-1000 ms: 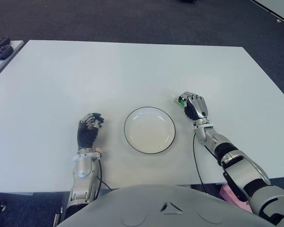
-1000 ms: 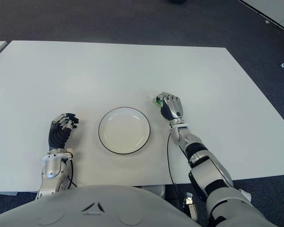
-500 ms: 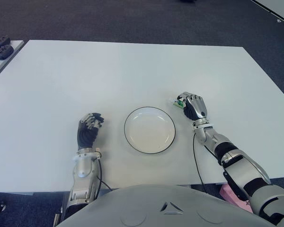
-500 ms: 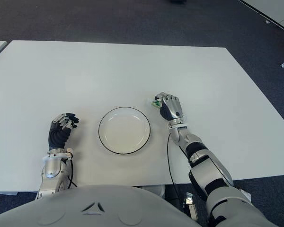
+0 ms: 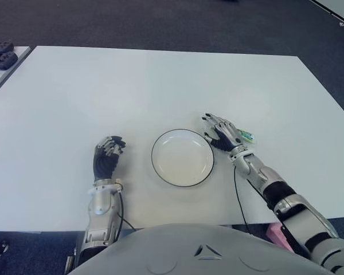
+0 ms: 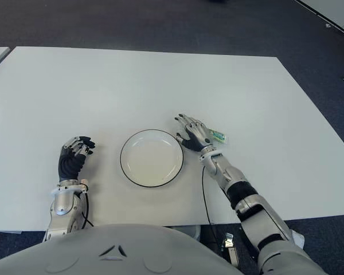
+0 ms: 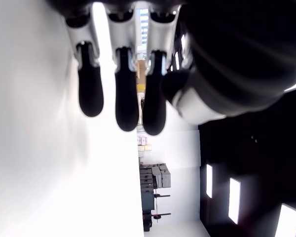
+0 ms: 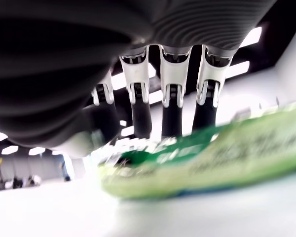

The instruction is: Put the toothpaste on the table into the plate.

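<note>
from my seat: big white table (image 5: 132,86) filling most of the view | dark grey carpet floor (image 5: 160,23) behind it | second pale table edge (image 5: 0,71) far left with some dark gear (image 5: 1,56) on it | even lighting

We see green-white toothpaste (image 5: 247,136) lying flat on table, right of white black-rimmed plate (image 5: 182,157); plate holds nothing.

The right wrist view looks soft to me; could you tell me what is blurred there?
Right wrist view: the green toothpaste is smeared and out of focus, the fingers behind it sharper, ceiling lights glaring. Left eye view: evenly lit, toothpaste visible.
</note>
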